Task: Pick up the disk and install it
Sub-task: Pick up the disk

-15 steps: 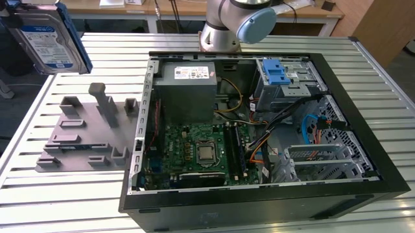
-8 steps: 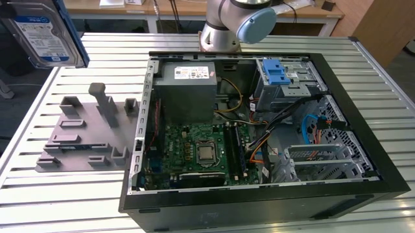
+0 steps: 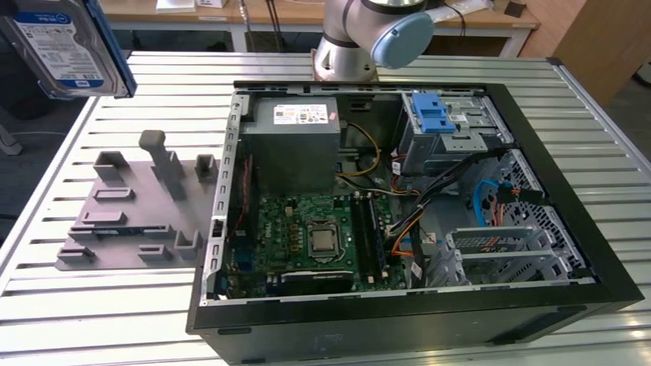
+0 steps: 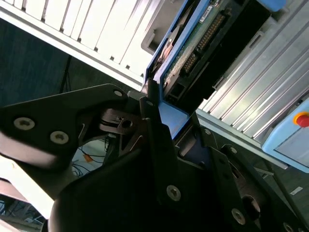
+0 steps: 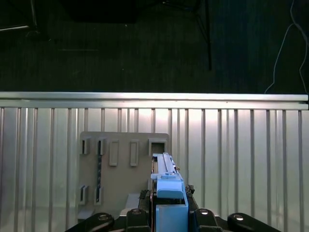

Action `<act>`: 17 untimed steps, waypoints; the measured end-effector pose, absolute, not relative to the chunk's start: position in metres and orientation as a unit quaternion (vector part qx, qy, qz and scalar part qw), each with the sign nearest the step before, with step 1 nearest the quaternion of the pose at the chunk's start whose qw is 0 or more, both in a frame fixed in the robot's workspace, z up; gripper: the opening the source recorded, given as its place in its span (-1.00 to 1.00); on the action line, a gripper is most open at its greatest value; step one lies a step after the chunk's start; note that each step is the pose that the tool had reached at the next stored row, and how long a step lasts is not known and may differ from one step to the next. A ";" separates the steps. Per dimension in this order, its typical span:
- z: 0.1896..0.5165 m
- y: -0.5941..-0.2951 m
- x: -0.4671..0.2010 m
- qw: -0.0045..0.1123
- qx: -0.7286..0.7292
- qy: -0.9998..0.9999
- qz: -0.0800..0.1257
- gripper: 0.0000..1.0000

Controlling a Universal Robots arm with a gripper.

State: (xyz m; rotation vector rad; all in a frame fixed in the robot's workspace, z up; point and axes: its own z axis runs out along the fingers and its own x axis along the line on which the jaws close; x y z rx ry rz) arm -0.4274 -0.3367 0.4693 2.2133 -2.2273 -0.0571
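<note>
- Right up against the lens in the second wrist view are the black fingers (image 4: 153, 104) of the gripper (image 4: 166, 113). They're clamped onto the blue rail of the disk (image 4: 190, 50), and it's part open with the disk in its grip.
- That view gets the disk's underside: green circuit board and the connector row. There's a pale-blue box with a red button (image 4: 295, 129) off to one side.
- The exterior view gets the other face. The white-and-blue label is up in the air at the exterior view's far left, well clear of the table (image 3: 122, 305) and outside the computer case (image 3: 569, 305).
- The first wrist view has the disk edge-on, with a gripper finger on each side of the blue rail. The grey fixture plate (image 5: 120, 183) sits on the slatted table behind it.
- In the exterior view the case lies open, with the motherboard (image 3: 305, 236), the grey power supply (image 3: 295, 145) and the drive cage with the blue latch (image 3: 435, 118) all visible.
- The arm (image 3: 371, 34) stands at the far end of the case.
</note>
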 end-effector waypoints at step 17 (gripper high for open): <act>0.480 -0.361 -0.426 0.004 0.705 -0.709 -0.015 -0.27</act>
